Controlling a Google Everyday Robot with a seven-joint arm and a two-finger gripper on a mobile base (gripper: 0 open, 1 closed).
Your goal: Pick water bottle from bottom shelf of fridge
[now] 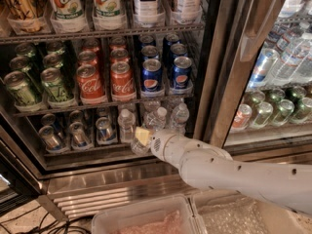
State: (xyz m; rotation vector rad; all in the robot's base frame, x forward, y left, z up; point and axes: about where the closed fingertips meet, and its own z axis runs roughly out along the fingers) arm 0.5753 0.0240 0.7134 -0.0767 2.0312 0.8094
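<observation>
The fridge [222, 82] stands open with its glass door [273, 57] swung to the left. On the bottom shelf [97, 149] stand silver-blue cans [78, 133] at the left and small clear water bottles [179, 117] at the right. My gripper [140, 139], on the white arm [234, 172] coming in from the lower right, is at the shelf's front edge, just right of the leftmost bottle [126, 123]. It is shut on a clear water bottle [137, 147]; the bottle's lower part shows under the yellow finger pad [143, 135] and its top above it.
The shelf above holds green [53, 84], red [122, 79] and blue [152, 74] cans. Tall labelled bottles [146, 4] stand on the top shelf. A second cooler section [282, 101] with bottles is at the right. Two clear bins [146, 221] sit low in front. Cables [29, 225] lie on the floor at the left.
</observation>
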